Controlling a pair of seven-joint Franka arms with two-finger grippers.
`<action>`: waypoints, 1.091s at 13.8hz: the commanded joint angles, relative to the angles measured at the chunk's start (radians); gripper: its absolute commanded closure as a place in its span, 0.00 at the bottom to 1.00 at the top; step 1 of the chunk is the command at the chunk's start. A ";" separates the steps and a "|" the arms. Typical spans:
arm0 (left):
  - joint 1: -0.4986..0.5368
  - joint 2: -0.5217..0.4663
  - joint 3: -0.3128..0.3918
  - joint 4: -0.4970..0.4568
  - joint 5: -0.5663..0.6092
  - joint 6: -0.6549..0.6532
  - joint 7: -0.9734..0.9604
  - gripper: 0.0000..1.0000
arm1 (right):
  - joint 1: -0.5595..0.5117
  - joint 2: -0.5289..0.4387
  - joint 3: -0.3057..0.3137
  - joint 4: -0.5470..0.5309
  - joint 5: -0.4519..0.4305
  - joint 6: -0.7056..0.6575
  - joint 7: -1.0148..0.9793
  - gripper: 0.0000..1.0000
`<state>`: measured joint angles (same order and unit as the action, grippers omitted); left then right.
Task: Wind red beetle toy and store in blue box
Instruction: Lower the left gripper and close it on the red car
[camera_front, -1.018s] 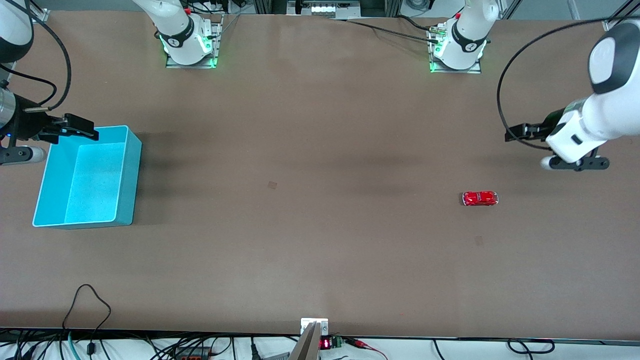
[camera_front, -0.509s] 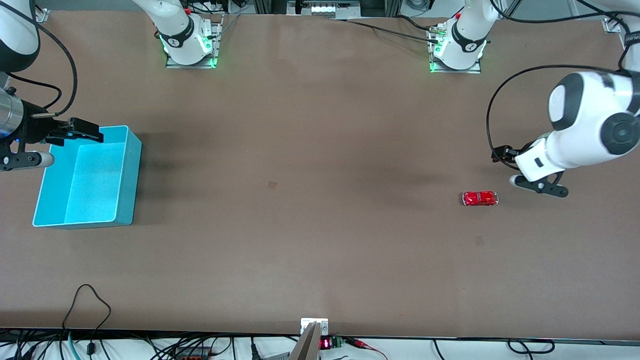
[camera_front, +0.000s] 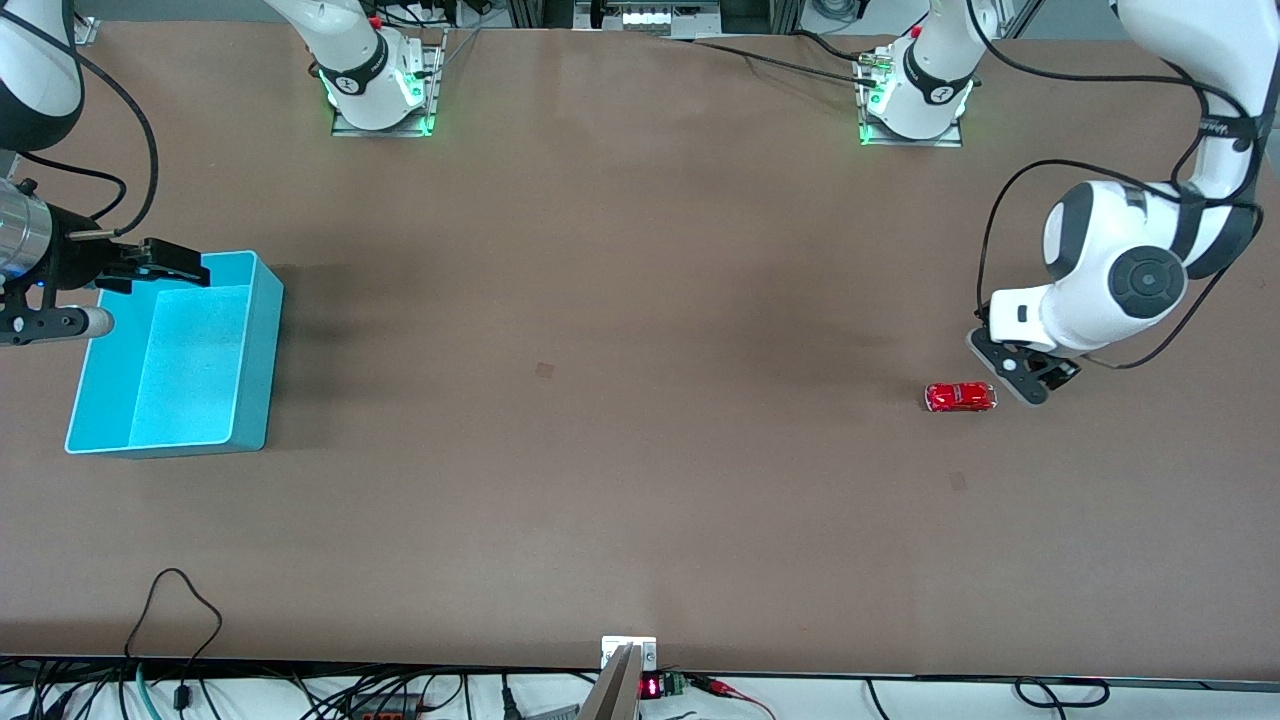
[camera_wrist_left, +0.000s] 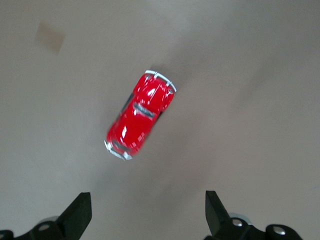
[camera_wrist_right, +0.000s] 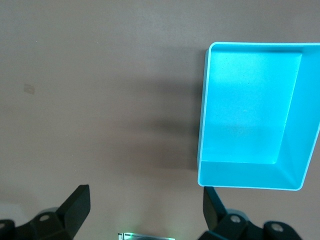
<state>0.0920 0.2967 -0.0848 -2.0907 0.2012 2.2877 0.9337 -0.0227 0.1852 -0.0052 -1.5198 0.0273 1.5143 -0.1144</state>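
Observation:
The red beetle toy (camera_front: 960, 397) lies on the bare table toward the left arm's end. It also shows in the left wrist view (camera_wrist_left: 140, 114), whole and unheld. My left gripper (camera_front: 1022, 376) hangs open and empty just beside the toy, its dark fingertips (camera_wrist_left: 79, 214) wide apart. The blue box (camera_front: 256, 350) stands open and empty at the right arm's end. It shows in the right wrist view too (camera_wrist_right: 250, 176). My right gripper (camera_front: 168, 263) is open and empty, up in the air over the box's farther rim.
The arm bases (camera_front: 380, 95) with green lights stand along the table's farther edge. Cables (camera_front: 175, 600) trail over the nearer edge. A wide stretch of brown table (camera_front: 600, 380) lies between the toy and the box.
My left arm has swung in and down, bringing its gripper from well off the toy to just beside it. My right gripper has shifted only slightly by the box.

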 joint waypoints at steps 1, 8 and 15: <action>0.006 0.042 -0.003 0.001 0.027 0.074 0.256 0.00 | 0.000 -0.003 0.004 0.006 -0.010 -0.013 -0.007 0.00; 0.038 0.107 -0.006 -0.037 0.027 0.231 0.473 0.00 | 0.000 -0.003 0.004 0.006 -0.009 -0.013 -0.007 0.00; 0.038 0.165 -0.007 -0.051 0.006 0.351 0.493 0.00 | 0.000 -0.003 0.004 0.006 -0.007 -0.013 -0.007 0.00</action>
<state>0.1226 0.4483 -0.0856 -2.1283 0.2044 2.6031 1.4114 -0.0227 0.1860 -0.0049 -1.5198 0.0273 1.5142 -0.1149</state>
